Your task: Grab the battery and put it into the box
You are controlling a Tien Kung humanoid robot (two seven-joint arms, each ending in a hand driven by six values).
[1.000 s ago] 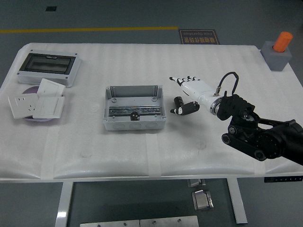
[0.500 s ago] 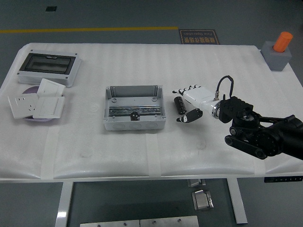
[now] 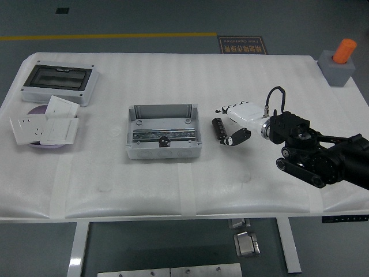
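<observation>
1. Since the earlier frames, the right hand [image 3: 235, 122] had dropped from above the battery [image 3: 219, 128] to sit close at its right side, with the thumb swung in below it.
2. Its white fingers [image 3: 226, 109] were loosely curled above the battery's far end and the black-tipped thumb [image 3: 236, 138] lay near its lower end; they bracketed the battery, but whether they touched or gripped it could not be told.
3. That battery, a small dark cylinder, lay on the white table [image 3: 173, 75], just right of the grey box [image 3: 163, 132] and outside it.
4. At the far left sat a clear-lidded case [image 3: 59, 82] and a pile of white wall sockets [image 3: 45, 127].
5. An orange cylinder on a grey block [image 3: 340, 62] stood at the far right corner.
</observation>
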